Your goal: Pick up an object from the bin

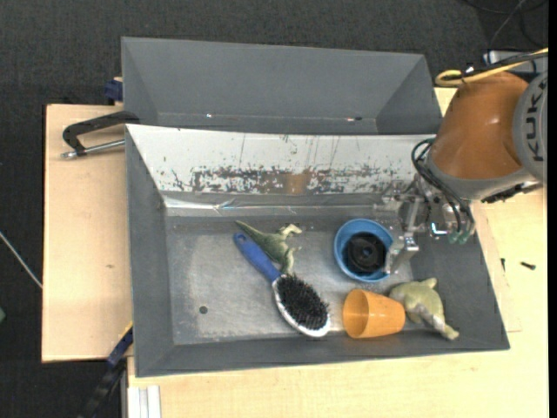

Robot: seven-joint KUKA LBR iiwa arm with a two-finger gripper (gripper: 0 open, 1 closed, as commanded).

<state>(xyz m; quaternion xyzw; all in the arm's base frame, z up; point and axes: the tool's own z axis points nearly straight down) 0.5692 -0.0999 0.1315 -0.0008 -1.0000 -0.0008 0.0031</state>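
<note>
Pincer (407, 244) hangs just right of the blue cup (364, 251)

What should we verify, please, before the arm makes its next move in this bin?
1. Gripper placement: low at the right rim of the blue cup, back right of the bin. Ok.
2. Contact with that rim: cannot tell.
3. Blue cup upright, dark object inside it: ok.
4. Room in front: the orange cup on its side and the olive toy animal lie close by. Not ok, tight.
5. Hairbrush and green toy dinosaur lie to the left, well clear of the gripper: ok.
</note>
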